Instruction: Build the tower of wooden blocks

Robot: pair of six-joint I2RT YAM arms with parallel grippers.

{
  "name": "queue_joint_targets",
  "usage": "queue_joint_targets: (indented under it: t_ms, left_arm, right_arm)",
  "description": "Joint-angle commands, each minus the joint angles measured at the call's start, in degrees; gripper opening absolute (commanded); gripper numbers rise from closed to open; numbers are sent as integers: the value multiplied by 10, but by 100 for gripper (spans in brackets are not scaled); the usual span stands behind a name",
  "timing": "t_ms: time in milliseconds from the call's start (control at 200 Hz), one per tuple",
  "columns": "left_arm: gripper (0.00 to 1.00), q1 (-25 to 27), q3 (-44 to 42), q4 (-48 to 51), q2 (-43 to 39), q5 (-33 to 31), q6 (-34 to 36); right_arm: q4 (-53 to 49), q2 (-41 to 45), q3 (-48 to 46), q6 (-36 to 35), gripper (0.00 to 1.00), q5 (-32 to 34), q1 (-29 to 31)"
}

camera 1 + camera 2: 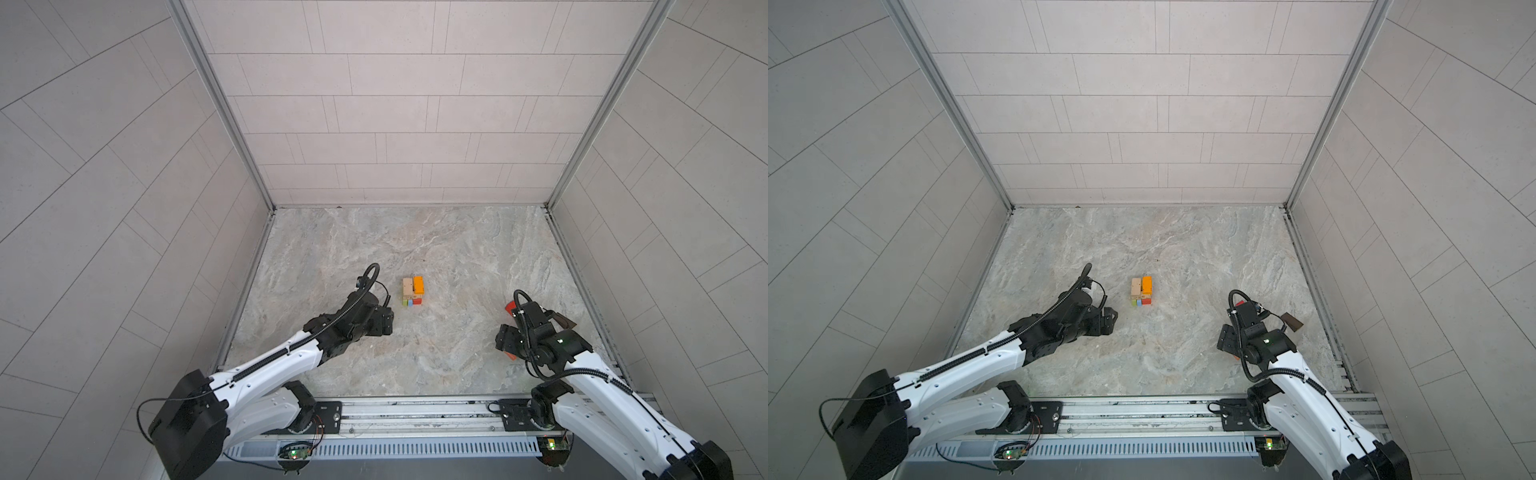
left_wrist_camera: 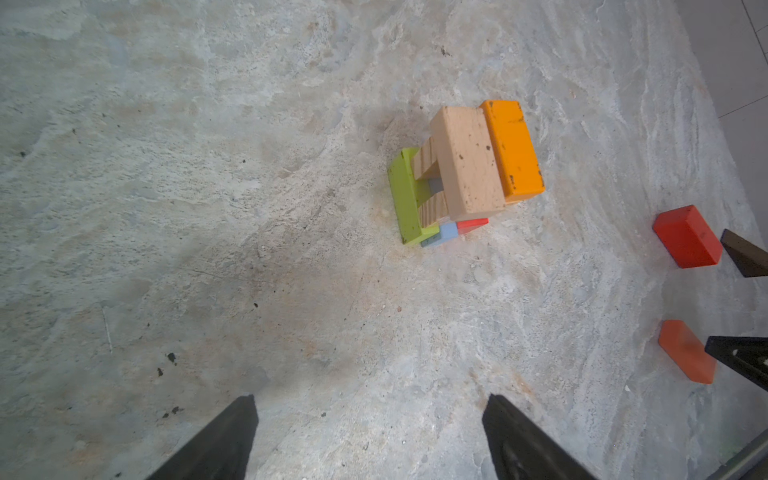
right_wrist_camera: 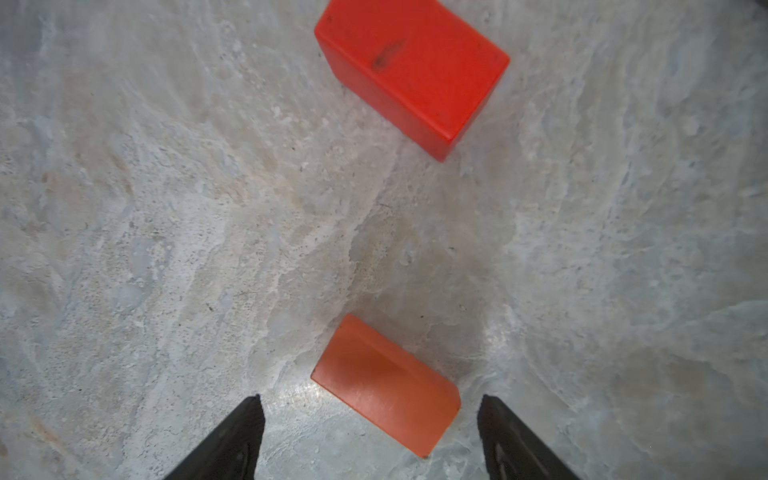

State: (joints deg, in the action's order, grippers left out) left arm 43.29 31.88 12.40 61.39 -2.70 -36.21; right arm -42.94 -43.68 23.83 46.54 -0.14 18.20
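a: right tool [image 3: 371,399]?
b: fingers apart, clamped on nothing. a loose orange block [image 3: 386,384] lies flat on the desk [image 3: 166,208] between the tips, with a gap on either side.
a: next outward?
b: red block [image 3: 411,70], flat, well apart from the orange one. dark brown block [image 1: 563,321], beside the right arm on its wall side.
a: left tool [image 2: 370,397]?
b: fingers apart, empty, over bare desk. near the tower [image 2: 465,170], not touching it.
a: tower, particulars?
b: near the desk's middle in both top views. lowest: green plank [image 2: 405,195], light blue plank [image 2: 442,235], red plank [image 2: 471,224], side by side. crossways above: two tan planks [image 2: 428,160] with a gap between. topmost: pale tan plank [image 2: 467,162] and bright orange plank [image 2: 513,147], long sides touching.
a: room?
b: bare marble all round the tower, far half of the desk open. loose blocks keep to the right, nearer the right wall [image 1: 665,249].
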Motion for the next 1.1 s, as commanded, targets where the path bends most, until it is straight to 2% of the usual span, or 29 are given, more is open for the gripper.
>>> queue_joint_targets:
  t_ms: [0,125,495,866,1091]
  left_arm:
    - [92,3,-10,-14,-3,-6,-4]
    - [92,3,-15,-21,2,-7,-4]
    - [92,4,-17,-41,27,-5,-10]
    - [92,3,-14,-37,37,-12,-12]
    - [92,2,-18,-30,31,-28,-19]
  right_arm:
    - [30,-12,-17,32,84,-18,-3]
    - [75,-26,-40,42,84,-49,-3]
    - [137,-96,-34,37,79,-81,8]
    - [169,-279,57,17,74,-102,111]
    - [170,-356,107,-10,75,-72,152]
